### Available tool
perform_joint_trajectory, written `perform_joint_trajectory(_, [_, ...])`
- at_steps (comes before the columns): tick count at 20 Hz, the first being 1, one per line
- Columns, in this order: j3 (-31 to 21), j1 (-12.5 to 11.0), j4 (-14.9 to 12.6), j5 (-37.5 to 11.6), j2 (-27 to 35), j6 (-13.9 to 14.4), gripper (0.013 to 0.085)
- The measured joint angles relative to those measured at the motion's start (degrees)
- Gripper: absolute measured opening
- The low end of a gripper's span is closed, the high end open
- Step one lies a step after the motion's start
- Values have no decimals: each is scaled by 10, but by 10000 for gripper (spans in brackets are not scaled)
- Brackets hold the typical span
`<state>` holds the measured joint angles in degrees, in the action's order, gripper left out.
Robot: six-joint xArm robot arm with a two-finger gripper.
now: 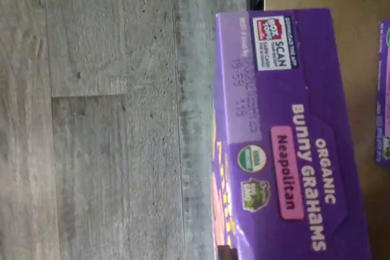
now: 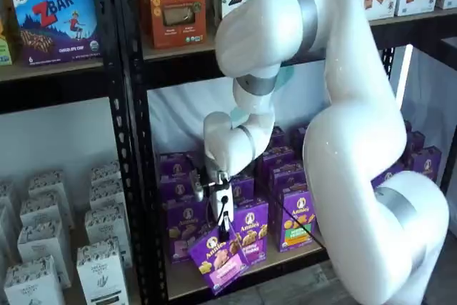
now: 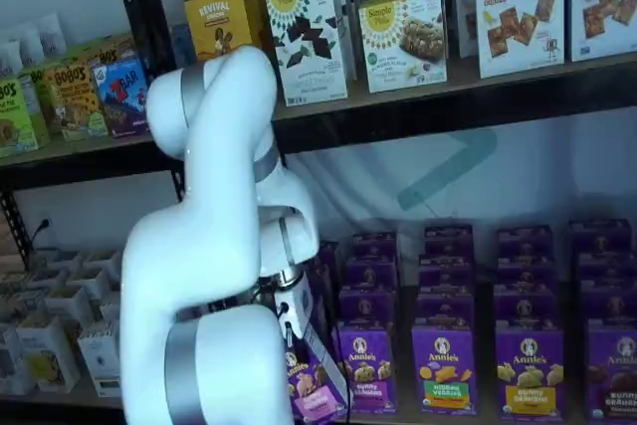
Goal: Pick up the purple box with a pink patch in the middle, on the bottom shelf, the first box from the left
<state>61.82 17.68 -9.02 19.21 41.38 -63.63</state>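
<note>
Already gripped: claw (image 2: pixel 224 232) clamped together on the top edge of the purple box (image 2: pixel 218 259), black fingers (image 2: pixel 223 221) pinching it from above

Box location: tilted, hanging at the front edge of the bottom shelf (image 2: pixel 187 281), near its left end, just ahead of the front row of like purple cartons (image 2: pixel 249 231). Whether its lower corner touches the board or hangs clear cannot be told. In the other shelf view the same box (image 3: pixel 315 385) leans forward beside the white arm (image 3: pixel 214 246), pink band low on its front (image 3: pixel 323 407)

Wrist camera: box top seen close (image 1: pixel 292 138), printed "Organic Bunny Grahams", pink patch (image 1: pixel 286 172) reading "Neapolitan". Grey plank floor (image 1: pixel 91 120) lies beyond the shelf's front edge, so the box sits right at or over that edge. A neighbouring purple carton (image 1: pixel 384 95) shows only a sliver

Progress, as judged:
- reach and grasp: done
- box drawn out of its row and tipped: looks done
- left: lift it clear of the shelf and away from the rack upright (image 2: pixel 136 141)

Risk noted: grip is narrow and on one edge; box hangs askew and may swing or slip as it comes away
</note>
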Motion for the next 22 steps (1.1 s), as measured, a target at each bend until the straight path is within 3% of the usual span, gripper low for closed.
perform_joint_trajectory(11, [-102, -11, -23, -2, -95, 11, 330])
perform_joint_trajectory(15, [-131, -19, -47, 3, -127, 25, 330])
perform_joint_trajectory(22, [-172, -33, -39, 18, -180, 3, 330])
